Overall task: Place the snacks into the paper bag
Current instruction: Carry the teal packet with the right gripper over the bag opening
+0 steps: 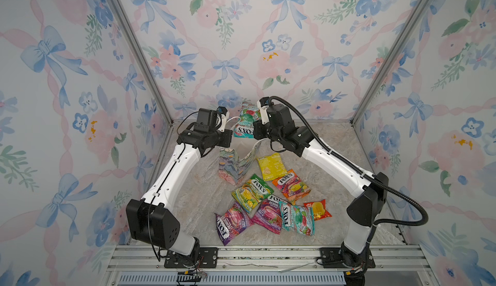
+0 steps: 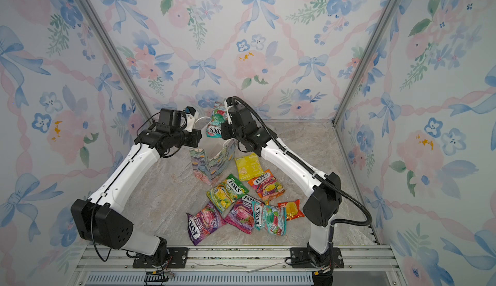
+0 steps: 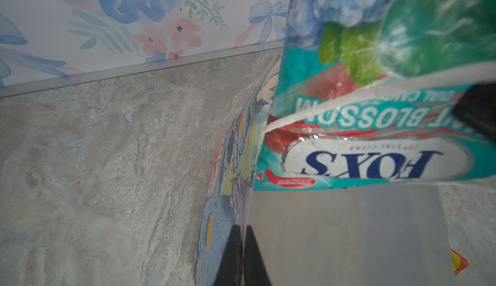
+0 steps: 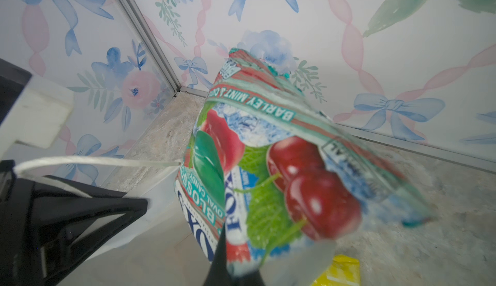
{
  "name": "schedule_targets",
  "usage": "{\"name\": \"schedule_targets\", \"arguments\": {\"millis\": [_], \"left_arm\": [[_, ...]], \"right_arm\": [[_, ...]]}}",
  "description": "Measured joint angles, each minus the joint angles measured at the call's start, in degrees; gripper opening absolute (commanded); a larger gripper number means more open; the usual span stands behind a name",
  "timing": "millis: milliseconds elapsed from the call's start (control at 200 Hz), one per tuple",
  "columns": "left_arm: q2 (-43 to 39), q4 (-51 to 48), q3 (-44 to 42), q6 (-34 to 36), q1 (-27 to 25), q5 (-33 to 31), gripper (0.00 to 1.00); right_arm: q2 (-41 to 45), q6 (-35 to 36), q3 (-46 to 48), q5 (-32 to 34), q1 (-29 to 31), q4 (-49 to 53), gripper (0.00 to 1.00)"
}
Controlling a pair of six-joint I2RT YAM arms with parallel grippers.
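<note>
Between the closed fingers of the right gripper (image 4: pixel 230 268) hung a glossy teal plastic FOX'S packet (image 4: pixel 255 177), pinched near one edge and turned so its lettering read upside down. In both top views the packet (image 1: pixel 245 121) (image 2: pixel 216 122) was held high at the back of the scene, between the two wrists. Just below it stood the tall paper bag printed with pastel painted flowers (image 1: pixel 233 164), upright with its mouth open. In the left wrist view the packet's lower edge (image 3: pixel 375 185) lay over the bag's white inside, though I could not tell whether it had passed the rim.

The left gripper (image 3: pixel 243 255) was pressed shut on the bag's wall at the rim, flowered outside on one side of the fingers and white lining on the other. A thin white cord handle (image 4: pixel 94 161) ran from beside that gripper toward the packet.

Nearer the camera, the other snacks lay loose on the grey marbled tabletop (image 1: pixel 204 190):
- a plain yellow packet (image 1: pixel 269 165) just beside the bag;
- an orange FOX'S packet (image 1: pixel 291 185);
- a green-yellow FOX'S packet (image 1: pixel 252 192);
- two purple FOX'S packets (image 1: pixel 233 223) (image 1: pixel 268 215);
- a second teal FOX'S packet (image 1: pixel 296 217), overlapping one of the purple ones;
- a small red-yellow packet (image 1: pixel 318 209), lying nearest the right arm.
</note>
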State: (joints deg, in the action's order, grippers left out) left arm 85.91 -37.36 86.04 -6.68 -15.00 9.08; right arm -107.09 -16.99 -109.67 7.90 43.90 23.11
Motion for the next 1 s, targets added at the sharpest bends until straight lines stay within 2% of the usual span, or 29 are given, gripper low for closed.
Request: {"name": "schedule_targets", "arguments": {"millis": [405,760,1000], "left_arm": [[0.0,0.1,-0.7,-1.6,1.3,0.6,0.00],[0.0,1.1,-1.3,-3.7,3.4,2.4,0.00],[0.0,1.5,-1.6,-3.9,3.4,2.6,0.00]], "right_arm": [[-1.9,-1.9,-1.4,-0.6,0.7,-0.3,0.01],[2.4,-5.0,7.4,-1.1,0.9,-3.0,0.02],[4.7,-8.5,10.6,-4.0,0.9,-5.7,0.01]]}}
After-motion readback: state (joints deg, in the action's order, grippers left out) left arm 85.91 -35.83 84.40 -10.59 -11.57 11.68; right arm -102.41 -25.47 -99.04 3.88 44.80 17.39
